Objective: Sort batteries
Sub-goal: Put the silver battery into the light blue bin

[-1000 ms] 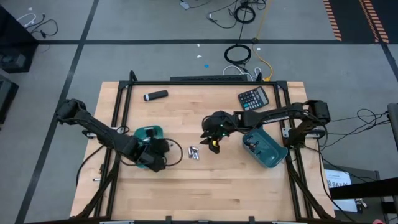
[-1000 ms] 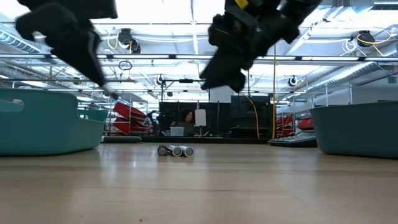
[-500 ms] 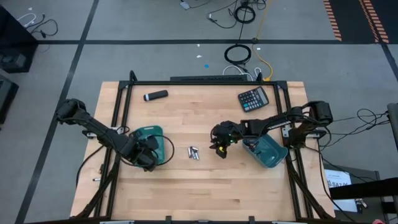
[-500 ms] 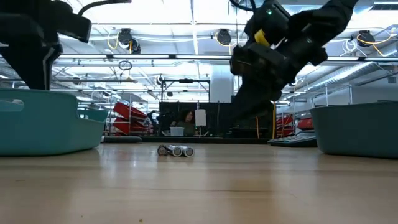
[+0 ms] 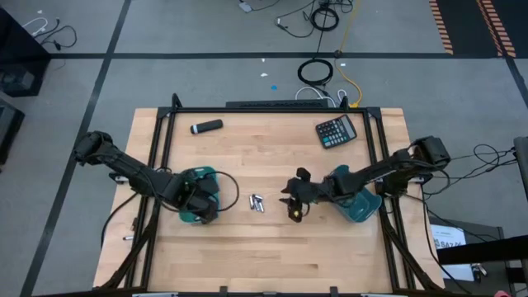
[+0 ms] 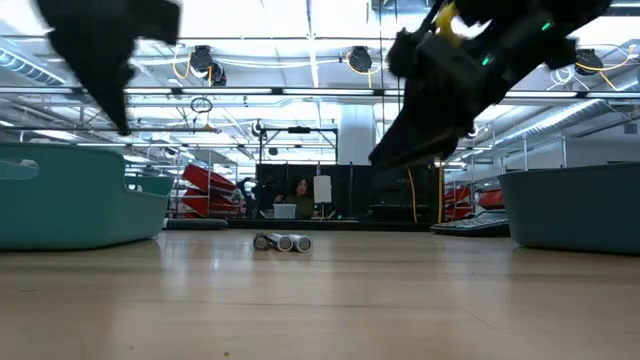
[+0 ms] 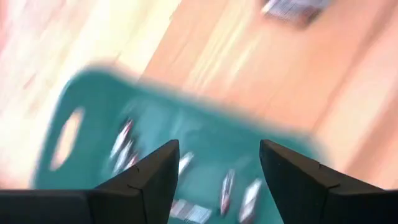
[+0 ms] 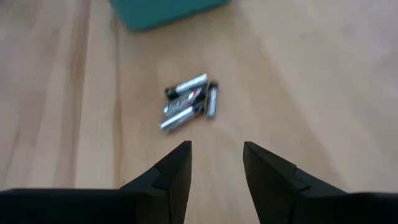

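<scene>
Few batteries (image 5: 256,202) are left on the bare tabletop (image 5: 264,247): one small cluster, lying between my two arms and touching one another. From my right wrist I count about four in that cluster (image 8: 188,99) (some overlap, so I won't swear to the number). They lie flat, well apart from either bin.

Most of the job looks done, as far as I can judge. My left bin (image 5: 198,188) already holds several batteries (image 7: 127,142), scattered across its floor in the left wrist view. My right bin (image 5: 356,200) sits at the right edge of the tabletop; its inside is too small to read from above.

My left pincer (image 7: 214,163) hangs over the left bin, fingers spread and holding nothing, so I take it as just released. My right pincer (image 8: 216,155) hovers above the tabletop near the cluster, pointed toward it, also spread and empty.

What remains, I reckon, is that last cluster: my left pincer looks set to take one next. A calculator (image 5: 336,131) and a marker-like cylinder (image 5: 206,126) lie at the far side, no part of the sorting.
</scene>
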You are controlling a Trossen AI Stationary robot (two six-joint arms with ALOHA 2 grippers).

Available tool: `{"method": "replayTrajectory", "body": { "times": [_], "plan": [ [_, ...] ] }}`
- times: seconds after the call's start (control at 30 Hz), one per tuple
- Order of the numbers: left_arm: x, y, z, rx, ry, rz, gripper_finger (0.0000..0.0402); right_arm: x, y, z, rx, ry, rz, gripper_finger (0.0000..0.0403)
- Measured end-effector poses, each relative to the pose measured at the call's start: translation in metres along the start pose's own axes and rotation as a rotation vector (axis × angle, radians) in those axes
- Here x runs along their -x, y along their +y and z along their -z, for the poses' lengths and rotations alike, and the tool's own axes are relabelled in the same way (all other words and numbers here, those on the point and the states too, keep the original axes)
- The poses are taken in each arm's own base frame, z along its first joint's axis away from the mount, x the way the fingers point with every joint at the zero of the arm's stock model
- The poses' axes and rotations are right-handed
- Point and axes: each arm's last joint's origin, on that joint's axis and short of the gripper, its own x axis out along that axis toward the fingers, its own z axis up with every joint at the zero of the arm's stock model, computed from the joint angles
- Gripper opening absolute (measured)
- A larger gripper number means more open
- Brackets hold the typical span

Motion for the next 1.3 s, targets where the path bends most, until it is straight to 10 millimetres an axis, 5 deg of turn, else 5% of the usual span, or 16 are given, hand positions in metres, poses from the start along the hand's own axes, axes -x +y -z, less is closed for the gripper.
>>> {"method": "replayTrajectory", "body": {
  "times": [0.33, 0.77, 1.3],
  "plan": [
    [-0.032, -0.016, -0.04, -0.145, -0.08, 0.082, 0.0226, 0.017, 0.039, 0.016, 0.085, -0.144, 0.168, 0.0132],
    [-0.069, -0.049, -0.074, -0.44, -0.056, 0.151, 0.023, 0.011, 0.042, 0.026, 0.089, -0.139, 0.21, 0.0132],
    [-0.111, -0.05, -0.089, -0.362, -0.03, 0.161, 0.0289, 0.015, 0.05, 0.031, 0.116, -0.131, 0.189, 0.0132]
  ]
}}
